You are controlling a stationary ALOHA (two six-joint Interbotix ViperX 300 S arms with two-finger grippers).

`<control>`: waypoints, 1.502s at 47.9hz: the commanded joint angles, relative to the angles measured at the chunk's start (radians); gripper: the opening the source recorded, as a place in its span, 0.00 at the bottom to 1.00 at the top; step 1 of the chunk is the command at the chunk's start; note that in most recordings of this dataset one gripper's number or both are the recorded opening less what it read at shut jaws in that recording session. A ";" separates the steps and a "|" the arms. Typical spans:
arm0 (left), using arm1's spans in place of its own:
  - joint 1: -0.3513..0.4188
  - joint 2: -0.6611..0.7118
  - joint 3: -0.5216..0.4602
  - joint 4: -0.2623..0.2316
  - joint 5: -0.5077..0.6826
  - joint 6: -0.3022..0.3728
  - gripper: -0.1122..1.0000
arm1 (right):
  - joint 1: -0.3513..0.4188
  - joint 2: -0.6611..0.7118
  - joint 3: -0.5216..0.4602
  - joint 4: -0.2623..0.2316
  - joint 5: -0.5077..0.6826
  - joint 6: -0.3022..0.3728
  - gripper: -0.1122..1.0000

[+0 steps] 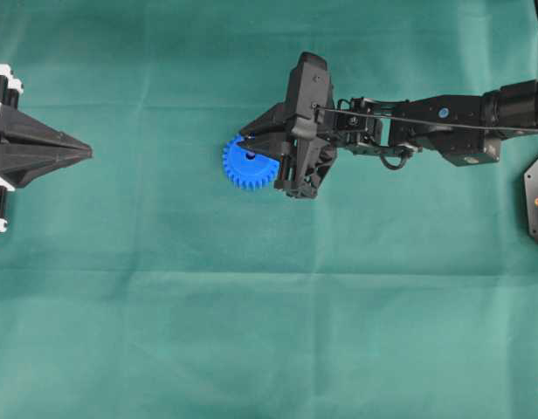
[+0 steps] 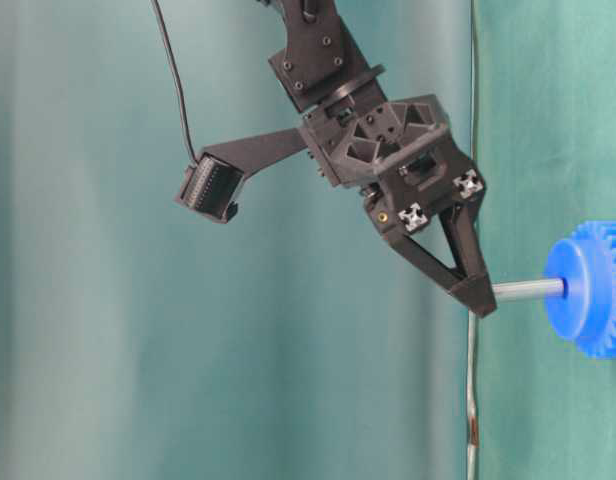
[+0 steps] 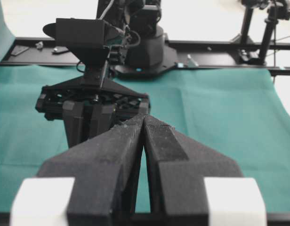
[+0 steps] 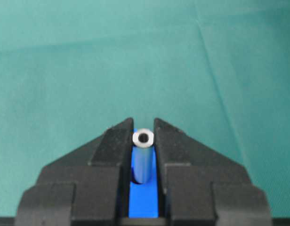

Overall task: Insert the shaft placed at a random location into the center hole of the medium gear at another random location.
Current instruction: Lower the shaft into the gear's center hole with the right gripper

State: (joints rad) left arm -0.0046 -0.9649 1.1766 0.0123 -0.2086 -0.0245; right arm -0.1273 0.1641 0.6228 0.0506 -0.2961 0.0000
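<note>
Your right hand (image 2: 475,292) grips the shaft (image 2: 528,290), its end in the medium gear (image 2: 593,288); your left hand (image 3: 144,123) is squeezed closed on nothing.

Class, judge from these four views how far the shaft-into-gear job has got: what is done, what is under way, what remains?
Done: the right gripper is shut on the shaft, and the pin's tip sits at the hub of the medium gear. In hand: seating it in the center hole, hidden here; much of the shaft shows outside the hub. Left: pushing it home and letting go. The left gripper is shut, idle and away from the gear.
</note>
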 commanded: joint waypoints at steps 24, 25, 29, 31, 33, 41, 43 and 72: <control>0.002 0.006 -0.023 0.002 -0.005 0.000 0.10 | 0.005 -0.063 -0.008 0.003 -0.003 0.012 0.22; 0.002 0.006 -0.021 0.002 -0.005 0.000 0.10 | 0.005 -0.061 -0.009 0.005 -0.003 0.012 0.22; 0.002 0.006 -0.023 0.002 -0.006 0.000 0.10 | 0.005 -0.052 -0.009 0.003 -0.005 0.014 0.22; 0.002 0.006 -0.021 0.002 -0.006 0.000 0.10 | 0.005 -0.046 -0.008 0.005 -0.005 0.014 0.22; 0.002 0.006 -0.023 0.002 -0.005 0.000 0.10 | 0.005 -0.041 -0.008 0.005 -0.005 0.015 0.22; 0.002 0.006 -0.023 0.002 -0.006 0.000 0.10 | 0.006 -0.021 -0.008 0.005 -0.006 0.021 0.22; 0.002 0.006 -0.023 0.002 -0.006 -0.002 0.10 | 0.006 -0.018 -0.008 0.005 -0.006 0.021 0.22; 0.002 0.006 -0.023 0.002 -0.006 -0.002 0.10 | 0.006 0.061 -0.009 0.005 -0.040 0.021 0.22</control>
State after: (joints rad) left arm -0.0046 -0.9649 1.1766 0.0107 -0.2086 -0.0245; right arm -0.1212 0.2347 0.6243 0.0522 -0.3206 0.0061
